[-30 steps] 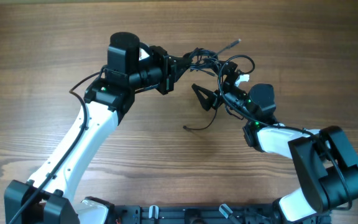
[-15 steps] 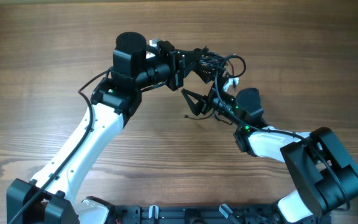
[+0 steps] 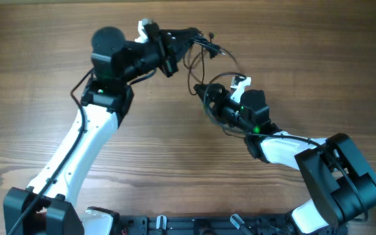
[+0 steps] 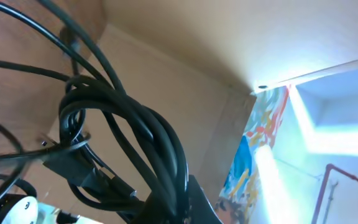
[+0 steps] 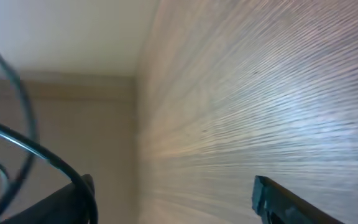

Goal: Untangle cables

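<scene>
Wooden table [image 3: 305, 52]; perhaps a colourful poster [image 4: 253, 158].

Tilted wooden worktop [image 5: 260, 93] filling the right, pale wall [image 5: 61, 31] at left, thin black cables [image 5: 27, 149] arcing by the left fingertip [image 5: 73, 202], right gripper [image 5: 173, 193] jaws wide apart

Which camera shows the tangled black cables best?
The left wrist view: the cables fill it close up, so you can see them looped and twisted together. The overhead view shows the same cables small and thin, hard to trace. The right wrist view catches only a couple of strands at its left edge.
</scene>
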